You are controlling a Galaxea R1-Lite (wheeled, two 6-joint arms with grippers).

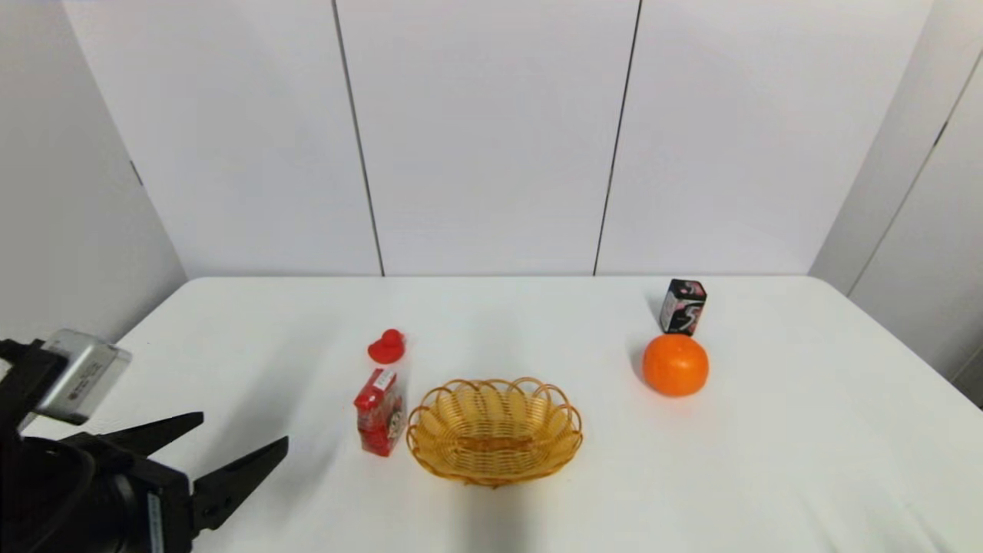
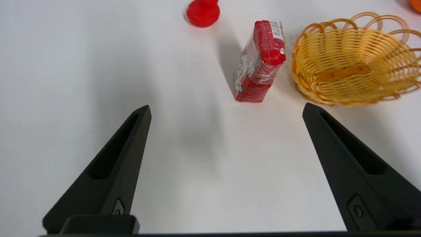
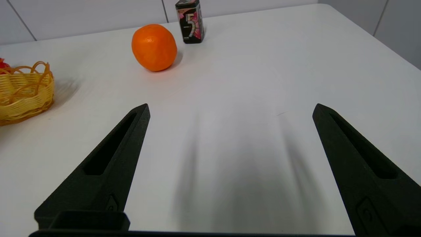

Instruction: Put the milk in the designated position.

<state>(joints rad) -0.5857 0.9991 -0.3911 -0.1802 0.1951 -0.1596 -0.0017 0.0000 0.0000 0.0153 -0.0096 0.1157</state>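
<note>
Head view: the white table (image 1: 768, 461) carries all items. The left gripper (image 1: 244, 432) sits above the near left table area, fingers spread wide, holding nothing, well apart from the milk carton. The right gripper (image 3: 230, 108), visible only in the right wrist view, is likewise spread and holds nothing. The yellow wicker basket (image 1: 494, 430) sits at centre front. The orange (image 1: 675, 365) lies to the right, with the black-and-pink box (image 1: 683, 307) standing just behind it. The milk carton (image 1: 379, 411) stands upright just beside the basket's left rim. The red toy duck (image 1: 386, 347) sits just behind the carton.
</note>
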